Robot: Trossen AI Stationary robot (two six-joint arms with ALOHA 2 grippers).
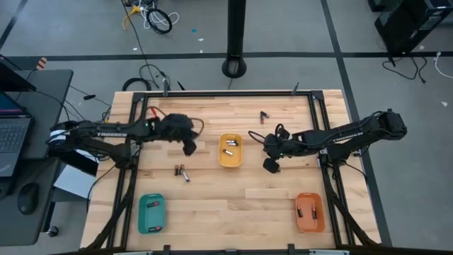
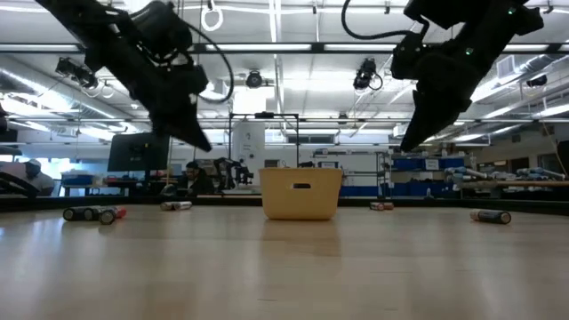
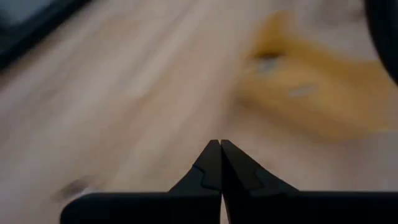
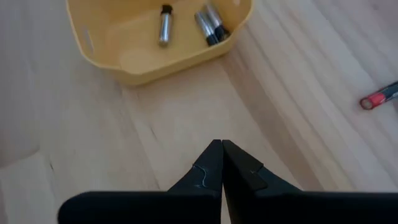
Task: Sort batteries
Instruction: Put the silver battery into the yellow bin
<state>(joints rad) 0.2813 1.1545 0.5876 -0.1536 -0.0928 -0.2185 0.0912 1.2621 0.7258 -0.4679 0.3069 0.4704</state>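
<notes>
A yellow tray (image 1: 230, 150) stands mid-table and holds a few batteries (image 4: 211, 25). Loose batteries lie on the wood left of it (image 1: 182, 172) and toward the far edge (image 1: 263, 115). A teal tray (image 1: 151, 212) and an orange tray (image 1: 309, 211) stand near the front, each with batteries inside. My left gripper (image 1: 190, 149) hangs above the table just left of the yellow tray, shut and empty (image 3: 220, 144). My right gripper (image 1: 271, 165) hangs right of the yellow tray, shut and empty (image 4: 221, 144).
A battery with a red end (image 4: 379, 96) lies on the wood beyond my right gripper. Black frame rails (image 1: 320, 120) run along the table's sides. Bare wood lies between the yellow tray and the front trays.
</notes>
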